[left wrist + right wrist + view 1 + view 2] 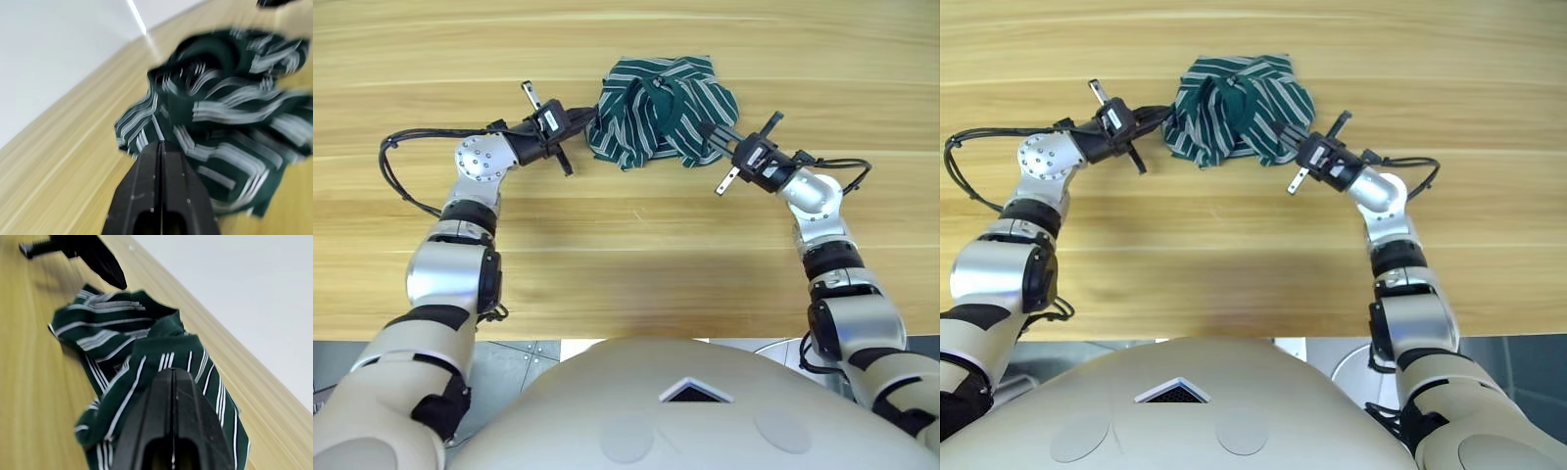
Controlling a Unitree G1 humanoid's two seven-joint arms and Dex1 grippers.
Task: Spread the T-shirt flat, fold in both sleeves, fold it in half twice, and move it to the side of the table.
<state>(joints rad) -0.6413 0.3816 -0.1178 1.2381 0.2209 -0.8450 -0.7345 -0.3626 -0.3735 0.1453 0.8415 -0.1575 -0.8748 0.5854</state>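
Observation:
A dark green T-shirt [656, 108] with white stripes lies crumpled in a heap toward the far middle of the wooden table [626, 255]. My left gripper [594, 116] is at the heap's left edge, its fingers pressed together at the cloth there. In the left wrist view the gripper [160, 145] ends right at the striped fabric [230, 112]. From the right side, my right gripper [705, 129] lies over the heap's lower right part, shut on nothing. In the right wrist view the gripper [172, 373] sits against the T-shirt [112, 333].
Bare wood stretches wide to the left, to the right and in front of the heap. The table's front edge [607, 338] runs close to me. A pale wall [58, 54] stands beyond the far edge.

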